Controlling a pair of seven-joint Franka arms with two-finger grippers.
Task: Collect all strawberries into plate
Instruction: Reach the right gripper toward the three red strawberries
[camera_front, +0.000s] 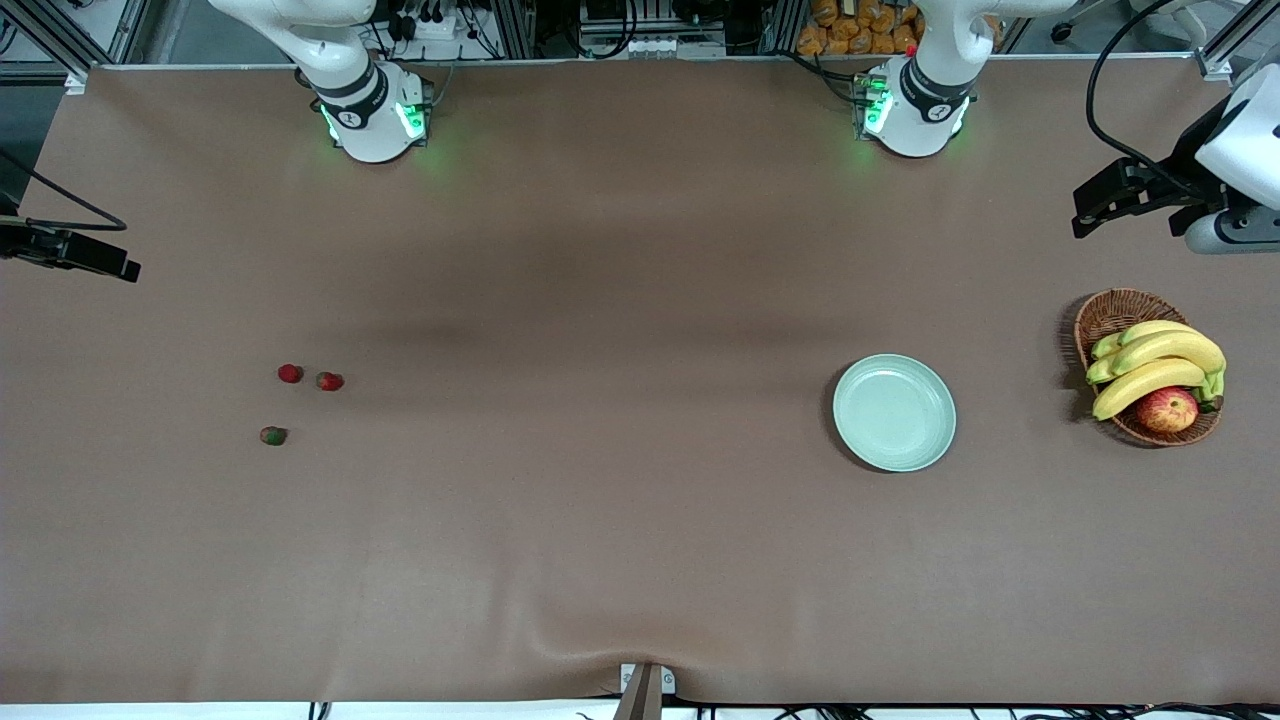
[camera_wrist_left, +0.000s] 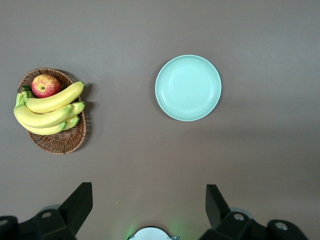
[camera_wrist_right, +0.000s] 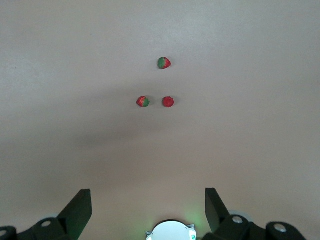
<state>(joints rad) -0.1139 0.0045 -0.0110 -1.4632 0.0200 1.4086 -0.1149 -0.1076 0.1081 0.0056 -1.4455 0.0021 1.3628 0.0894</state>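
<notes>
Three strawberries lie on the brown table toward the right arm's end: two red ones side by side (camera_front: 290, 373) (camera_front: 330, 381) and a duller, greener one (camera_front: 273, 435) nearer the front camera. The right wrist view shows them too (camera_wrist_right: 168, 102) (camera_wrist_right: 143, 102) (camera_wrist_right: 164, 63). The mint-green plate (camera_front: 894, 412) sits empty toward the left arm's end and also shows in the left wrist view (camera_wrist_left: 188, 88). My right gripper (camera_wrist_right: 147, 191) is open and empty, high over the table by its base. My left gripper (camera_wrist_left: 149, 187) is open and empty, high by its base. Both grippers show in the front view.
A wicker basket (camera_front: 1112, 312) with bananas (camera_front: 1155, 365) and a red-yellow apple (camera_front: 1167, 409) stands beside the plate, at the left arm's end; it also shows in the left wrist view (camera_wrist_left: 60, 142). My black grippers jut in at both table ends.
</notes>
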